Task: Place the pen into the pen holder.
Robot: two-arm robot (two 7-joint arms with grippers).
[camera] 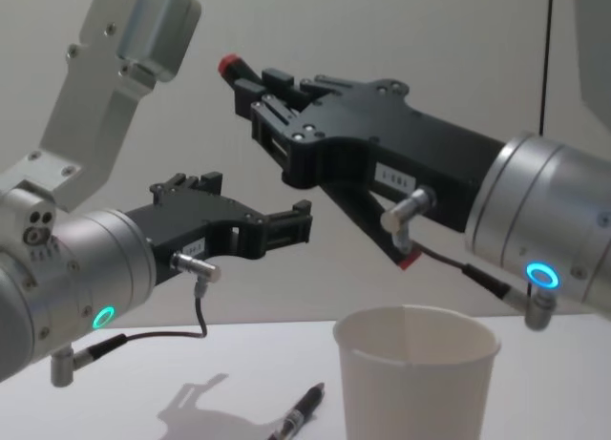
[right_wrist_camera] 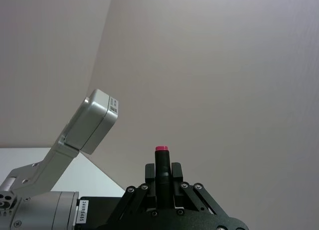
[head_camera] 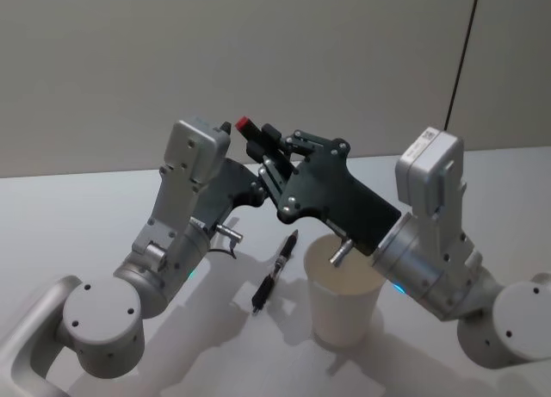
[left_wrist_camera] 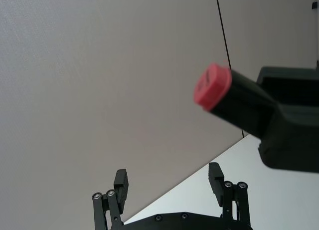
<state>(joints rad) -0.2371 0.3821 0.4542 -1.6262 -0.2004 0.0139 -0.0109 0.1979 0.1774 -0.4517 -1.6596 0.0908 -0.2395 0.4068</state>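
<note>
Pen holder [head_camera: 343, 307]: plain white. Pen [camera: 229, 68] in right gripper [right_wrist_camera: 163, 171]: black barrel, red cap. Second pen [head_camera: 274, 272]: black, silver band. Left gripper [left_wrist_camera: 168, 177] and right gripper: black. Arm casings [camera: 81, 259]: silver-grey, cyan ring lights [camera: 542, 275]. Bench [head_camera: 77, 225]: white.

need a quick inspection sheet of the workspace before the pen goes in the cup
surface: white table, arm shadows on it
job's things: pen holder, a white paper cup, upright; red-capped pen held in the air, higher than the cup
clutter: black pen lying on the table left of the cup, apart from it
grippers: right claw shut on the red-capped pen; left claw open, empty, raised near it
cables: wrist lead on the left arm; thin dark cable down the wall
surroundings: plain pale wall; nothing else seen
</note>
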